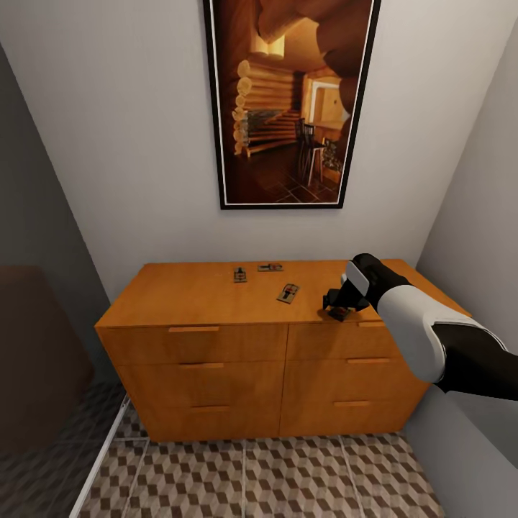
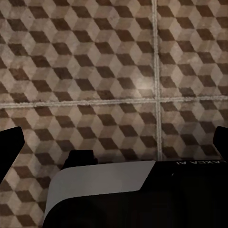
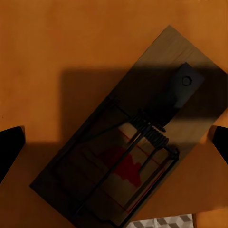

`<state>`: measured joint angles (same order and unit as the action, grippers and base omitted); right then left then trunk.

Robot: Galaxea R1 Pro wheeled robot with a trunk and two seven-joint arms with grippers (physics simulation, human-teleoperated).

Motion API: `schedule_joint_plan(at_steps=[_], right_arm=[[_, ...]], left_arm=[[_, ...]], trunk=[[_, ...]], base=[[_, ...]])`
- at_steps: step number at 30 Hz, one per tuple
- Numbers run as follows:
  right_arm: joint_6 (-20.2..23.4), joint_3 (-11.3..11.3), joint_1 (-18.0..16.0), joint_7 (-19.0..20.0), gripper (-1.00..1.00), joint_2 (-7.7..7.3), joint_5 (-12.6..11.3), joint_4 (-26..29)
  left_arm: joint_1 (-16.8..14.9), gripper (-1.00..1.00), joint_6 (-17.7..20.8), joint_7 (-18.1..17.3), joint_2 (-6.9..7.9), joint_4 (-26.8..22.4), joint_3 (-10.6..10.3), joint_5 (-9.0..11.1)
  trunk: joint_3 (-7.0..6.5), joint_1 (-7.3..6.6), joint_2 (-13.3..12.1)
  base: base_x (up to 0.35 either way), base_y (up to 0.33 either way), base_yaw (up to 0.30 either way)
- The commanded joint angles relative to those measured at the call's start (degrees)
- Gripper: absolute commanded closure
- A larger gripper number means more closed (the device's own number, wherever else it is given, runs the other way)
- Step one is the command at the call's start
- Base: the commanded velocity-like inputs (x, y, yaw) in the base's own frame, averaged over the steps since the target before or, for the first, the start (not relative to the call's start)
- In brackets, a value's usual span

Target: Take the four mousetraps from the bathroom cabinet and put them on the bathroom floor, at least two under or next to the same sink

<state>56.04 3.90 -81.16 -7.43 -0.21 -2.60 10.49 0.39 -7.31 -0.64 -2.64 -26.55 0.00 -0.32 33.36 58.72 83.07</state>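
Three mousetraps lie on the top of the orange-brown cabinet [image 1: 201, 295]: one [image 1: 239, 274] at the back, one [image 1: 270, 267] beside it and one [image 1: 288, 293] nearer the front. A further mousetrap [image 1: 338, 314] lies at the front right of the top, directly under my right gripper [image 1: 337, 303]. In the right wrist view this mousetrap [image 3: 142, 128] lies flat and slanted on the wood. My right gripper [image 3: 114, 145] is open, with one fingertip [image 3: 9, 147] on each side of the trap. My left gripper [image 2: 114, 142] is open over the cube-patterned bathroom floor [image 2: 95, 71] and holds nothing.
A tall framed picture [image 1: 288, 101] hangs on the white wall above the cabinet. Walls close in on both sides of the cabinet. Cube-patterned floor tiles [image 1: 288, 475] run in front of its drawers. A dark shape [image 1: 36, 345] stands at the left.
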Motion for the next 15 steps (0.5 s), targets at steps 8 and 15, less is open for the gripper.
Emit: schedule_joint_plan(at_steps=[8,15], right_arm=[[0.1,0.1,0.0,-0.5,1.0,-0.05,0.8,-2.7],[0.1,0.1,0.0,-0.5,1.0,-0.05,0.8,-2.8]], left_arm=[[0.0,-1.0,-0.1,-0.1,0.0,-0.1,0.0,0.0],[0.0,-1.0,-0.1,-0.1,0.0,-0.1,-0.1,0.0]], trunk=[[0.06,0.01,0.0],[0.06,0.01,0.0]], base=[[0.0,0.0,0.0],[0.0,0.0,0.0]])
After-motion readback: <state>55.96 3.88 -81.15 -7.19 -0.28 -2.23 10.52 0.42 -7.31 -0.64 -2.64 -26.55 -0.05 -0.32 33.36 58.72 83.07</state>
